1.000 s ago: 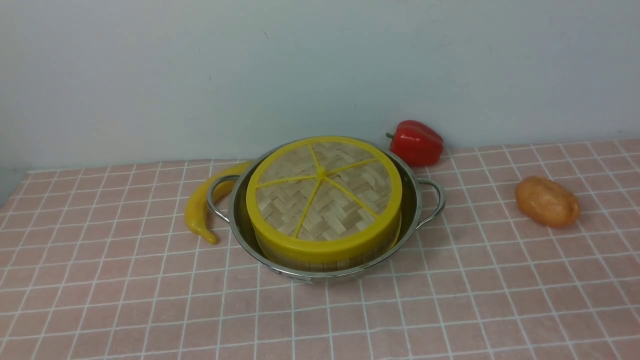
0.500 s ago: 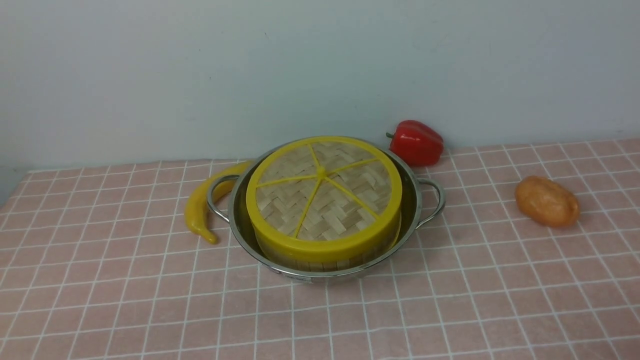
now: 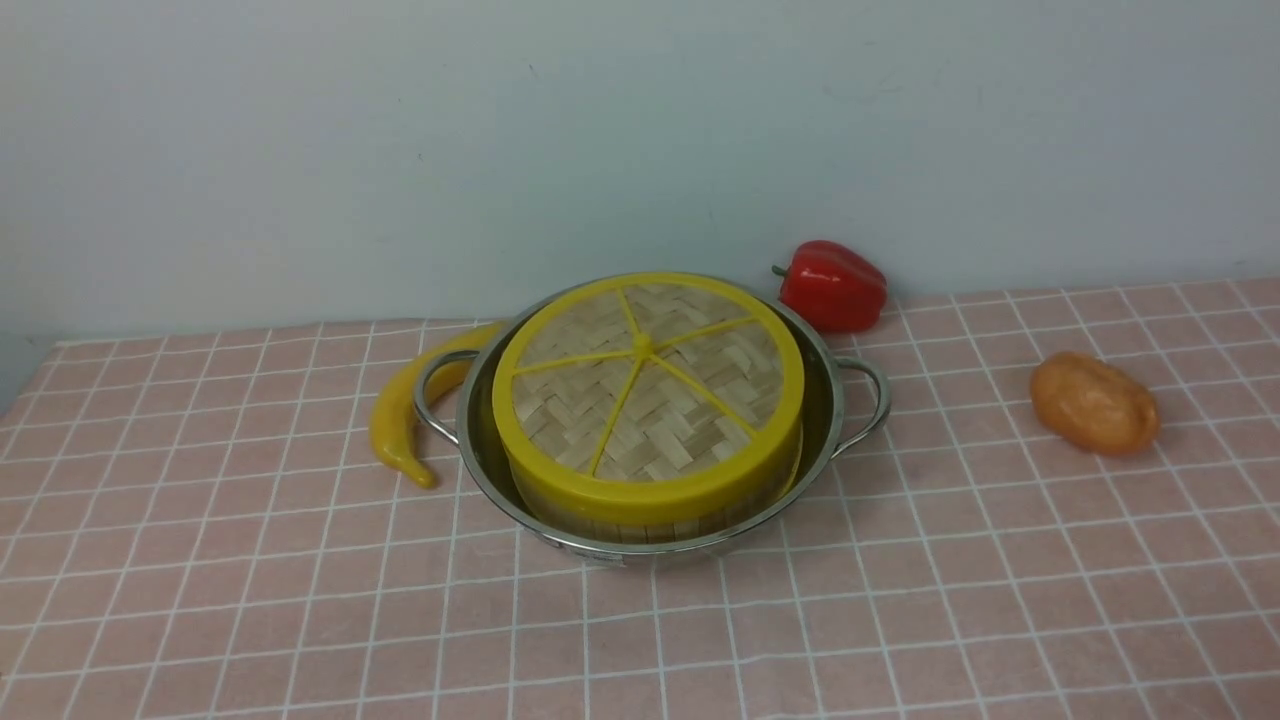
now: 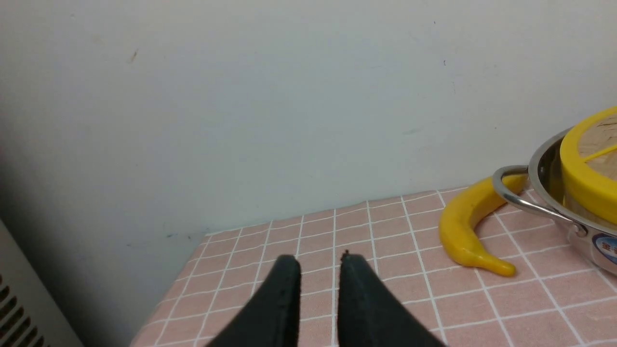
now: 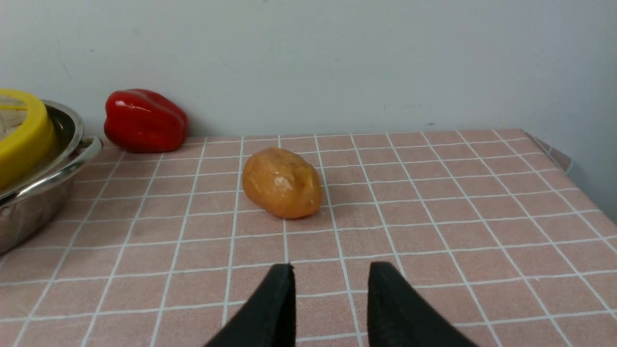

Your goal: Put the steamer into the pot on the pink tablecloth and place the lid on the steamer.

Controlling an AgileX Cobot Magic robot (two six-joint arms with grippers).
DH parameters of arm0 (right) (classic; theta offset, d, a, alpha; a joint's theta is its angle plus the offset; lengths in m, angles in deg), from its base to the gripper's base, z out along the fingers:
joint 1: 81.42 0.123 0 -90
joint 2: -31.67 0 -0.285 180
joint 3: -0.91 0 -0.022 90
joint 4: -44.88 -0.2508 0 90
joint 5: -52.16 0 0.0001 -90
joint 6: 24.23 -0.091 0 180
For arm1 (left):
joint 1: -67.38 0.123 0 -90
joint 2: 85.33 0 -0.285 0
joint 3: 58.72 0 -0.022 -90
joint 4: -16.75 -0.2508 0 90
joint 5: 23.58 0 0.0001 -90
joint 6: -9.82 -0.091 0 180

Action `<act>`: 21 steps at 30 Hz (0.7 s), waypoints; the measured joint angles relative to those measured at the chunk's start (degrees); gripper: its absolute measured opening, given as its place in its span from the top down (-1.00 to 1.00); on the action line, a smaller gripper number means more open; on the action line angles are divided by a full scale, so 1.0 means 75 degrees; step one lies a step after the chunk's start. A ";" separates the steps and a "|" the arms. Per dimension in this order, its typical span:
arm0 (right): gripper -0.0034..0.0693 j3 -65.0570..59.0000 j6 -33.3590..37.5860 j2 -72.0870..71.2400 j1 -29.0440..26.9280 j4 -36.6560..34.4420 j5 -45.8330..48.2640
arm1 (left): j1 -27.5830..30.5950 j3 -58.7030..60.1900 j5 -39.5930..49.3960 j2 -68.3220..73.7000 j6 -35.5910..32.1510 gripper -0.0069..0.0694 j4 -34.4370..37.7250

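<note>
**Lid on, steamer in pot — both arms clear**

Front view is unchanged over the last second: lid [image 3: 647,385] sits flat on the steamer [image 3: 650,520], steamer sits inside the pot [image 3: 826,420], pot rests on the pink tablecloth [image 3: 900,600]. Nothing has shifted. Neither arm shows in the front view. My read: the task is done, or just needs the arms parked.

Left pincer [image 4: 319,262]: empty, tips slightly apart with a narrow gap, well above the cloth. The pot is ahead and off to its right, well apart from it. The yellow banana [image 4: 470,226] lies between pincer and pot, its far end tucked under the pot's loop handle [image 4: 518,188].

Right pincer [image 5: 330,270]: empty, jaws released with a wider gap than the left. The potato [image 5: 282,182] is near, straight ahead of the tips. The red pepper [image 5: 143,120] lies further out by the wall, just beside the pot's rim.

Obstructions: none on the lid or the steamer. The banana and pepper crowd the pot on both sides, which matters only if the pot needs regrasping by its handles. The lid looks seated evenly all round; the far edge can't be confirmed from here.
</note>
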 joint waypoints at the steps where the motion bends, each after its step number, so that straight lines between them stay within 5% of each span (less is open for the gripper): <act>1: 0.25 -0.0003 0.0000 0.0000 0.0000 0.0000 0.0000 | 0.0000 0.0000 0.0000 0.0000 0.0000 0.51 0.0000; 21: 0.25 -0.0003 0.0000 0.0000 0.0000 -0.0006 0.0000 | -0.0007 0.0000 0.0000 0.0000 0.0007 0.43 -0.0028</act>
